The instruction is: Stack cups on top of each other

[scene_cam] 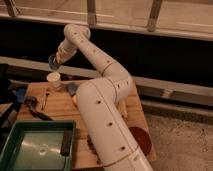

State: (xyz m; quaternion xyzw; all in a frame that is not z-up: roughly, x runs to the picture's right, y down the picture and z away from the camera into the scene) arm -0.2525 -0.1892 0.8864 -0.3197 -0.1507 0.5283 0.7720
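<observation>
The white tapered cup (53, 80) stands upright at the far left of the wooden table (57, 107). My gripper (53, 63) hangs just above it, at the end of the white arm (102, 107) that reaches across the table. It is shut on the small dark shiny cup (52, 62), which sits a short gap above the white cup's rim, apart from it.
A green tray (35, 149) holding a dark bar sits at the front left. Dark utensils (36, 107) lie left of centre, with a blue item (20, 94) at the left edge. A red-brown bowl (140, 140) sits front right. A blue and orange item (73, 91) peeks out beside the arm.
</observation>
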